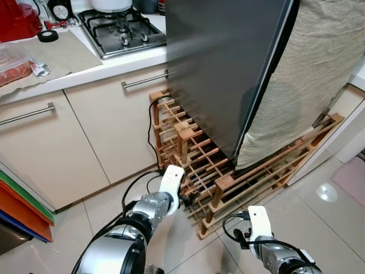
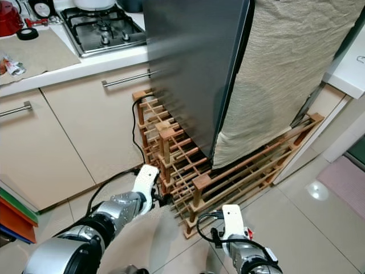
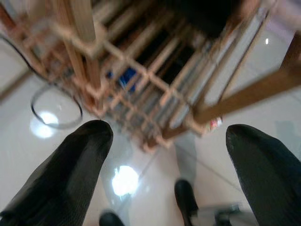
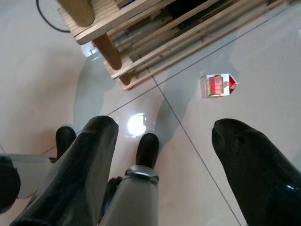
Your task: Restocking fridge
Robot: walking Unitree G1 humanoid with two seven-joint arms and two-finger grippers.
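A tall dark grey fridge stands shut, one side draped in beige cloth. It rests among wooden lattice racks on the tiled floor. My left arm reaches low toward the rack's near corner. In the left wrist view the left gripper is open, nothing between its fingers, facing the rack. My right arm hangs lower, to the right. The right gripper is open above the floor tiles. A small red-and-white carton lies on the floor beside the rack's foot.
Cream cabinets with bar handles and a counter with a gas hob run along the left. A black cable trails down by the rack. Coloured boards lean at lower left. A pink mat lies at right.
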